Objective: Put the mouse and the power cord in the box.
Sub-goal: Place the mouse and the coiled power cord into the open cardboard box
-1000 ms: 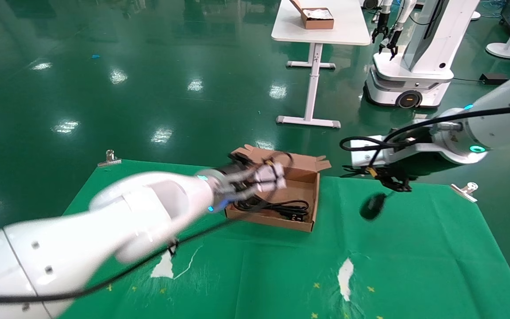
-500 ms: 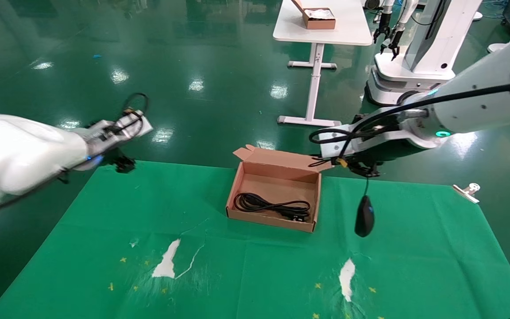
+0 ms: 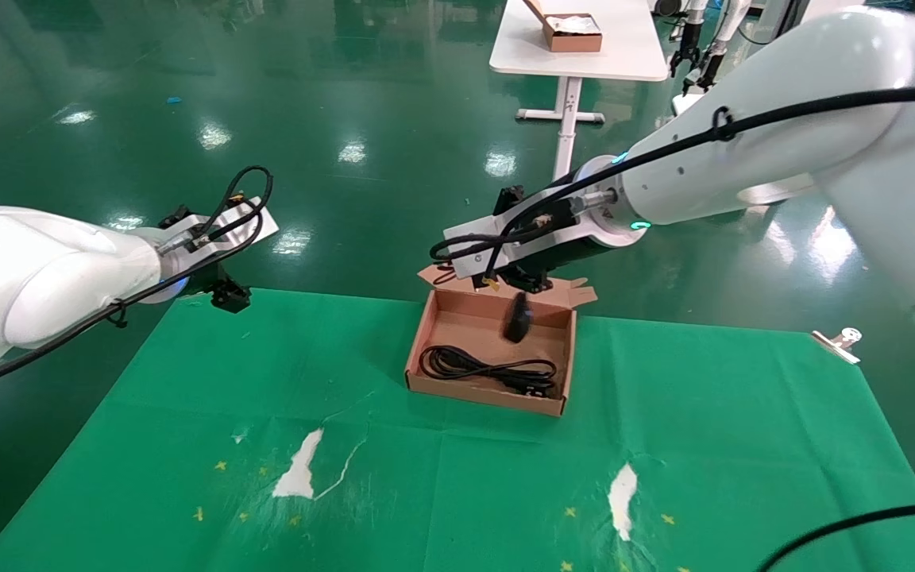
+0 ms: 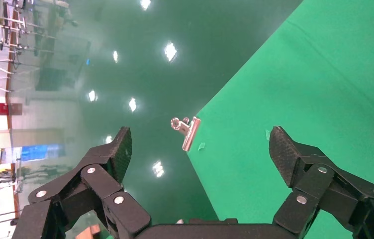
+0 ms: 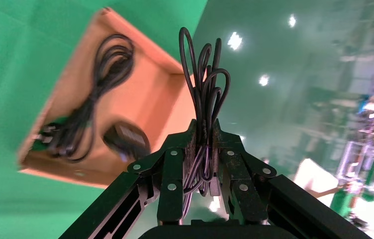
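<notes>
The brown cardboard box (image 3: 480, 394) stands open in the middle of the green cloth. The coiled black power cord (image 3: 489, 369) lies inside it along the front wall. My right gripper (image 3: 516, 281) hovers over the box's far side, shut on the mouse's bundled thin wire (image 5: 204, 74). The black mouse (image 3: 518, 318) dangles below it over the inside of the box. The right wrist view shows the mouse (image 5: 127, 141) above the box floor (image 5: 155, 99), beside the power cord (image 5: 93, 104). My left gripper (image 3: 227, 295) is open and empty at the cloth's far left corner.
A metal clip (image 4: 187, 132) pins the cloth's far left corner, and another clip (image 3: 837, 342) sits at the far right edge. White torn patches (image 3: 299, 473) mark the near cloth. Beyond stand a white table (image 3: 632, 59) with another brown box (image 3: 570, 33) and a second robot.
My left arm pulled back from the box to the far left corner. My right gripper carried the dangling mouse leftward from above the cloth to above the box.
</notes>
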You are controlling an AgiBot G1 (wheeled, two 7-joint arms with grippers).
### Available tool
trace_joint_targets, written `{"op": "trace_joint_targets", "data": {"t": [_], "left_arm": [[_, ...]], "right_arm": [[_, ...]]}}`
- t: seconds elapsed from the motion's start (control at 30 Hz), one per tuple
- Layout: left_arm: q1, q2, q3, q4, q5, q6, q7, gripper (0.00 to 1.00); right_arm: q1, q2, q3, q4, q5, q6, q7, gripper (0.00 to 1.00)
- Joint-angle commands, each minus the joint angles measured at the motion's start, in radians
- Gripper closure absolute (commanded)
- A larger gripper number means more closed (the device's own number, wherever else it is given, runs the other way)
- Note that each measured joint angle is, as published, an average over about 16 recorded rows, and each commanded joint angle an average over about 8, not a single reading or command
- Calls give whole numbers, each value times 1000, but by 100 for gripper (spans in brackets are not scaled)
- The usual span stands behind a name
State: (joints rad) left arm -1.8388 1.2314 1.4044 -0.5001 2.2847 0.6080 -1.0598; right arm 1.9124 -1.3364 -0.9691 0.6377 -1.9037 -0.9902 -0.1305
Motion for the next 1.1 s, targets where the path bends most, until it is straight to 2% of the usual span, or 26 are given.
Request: {"op": "trace_joint_targets", "data": {"t": [0.03,0.13,0.23,0.47,0.5,0.73,0.77,1.1], "left_arm": [[0,1,0,3,-2,-1,3,0],[0,3,-1,7,-5,-2,7,0],[-1,4,-2,11,-8,-3,11,0],[-1,7,-3,18,-13,-6,19,0],[-1,7,-3,19,-14,-6,20,0],[-2,8,-4,24,-18,-7,24,0],[-2,8,-4,24,-18,-7,24,0],[-1,8,-4,24,-18,-7,25,0]], "right_arm": [[-4,-30,0,-61,21,50,-71,100],[-46,-34,-18,-73,71,157,-119,100],[-88,-36,-49,-70,122,228,-152,100],[-144,-35,-142,-77,212,272,-196,100],[-147,-34,-153,-84,221,277,-198,97],[-163,-35,-203,-132,254,310,-191,9],[-164,-35,-205,-134,256,312,-190,0],[-163,-34,-203,-131,254,310,-191,0]]}}
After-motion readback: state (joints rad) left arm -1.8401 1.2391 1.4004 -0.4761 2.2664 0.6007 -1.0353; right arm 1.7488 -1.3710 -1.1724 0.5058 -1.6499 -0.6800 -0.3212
